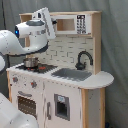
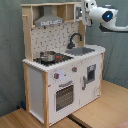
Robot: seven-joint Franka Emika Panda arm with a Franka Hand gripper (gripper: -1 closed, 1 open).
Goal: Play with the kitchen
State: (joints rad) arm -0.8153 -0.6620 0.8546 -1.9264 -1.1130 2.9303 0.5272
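Stood on wood floor: kitchen [image 2: 60, 75], pot [image 2: 48, 56] on hob [image 1: 37, 67], faucet [image 1: 82, 59] behind sink [image 1: 72, 74]. Hovered by upper shelf: gripper [image 2: 84, 10], jaw state impossible to tell.

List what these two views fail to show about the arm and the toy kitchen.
- Gripper: in the first exterior view the arm's own wrist hides the fingers; in the second exterior view it merges with the kitchen's upper shelf.
- Pot contents: rim blocks them in both exterior views.
- Knob markings: too small.
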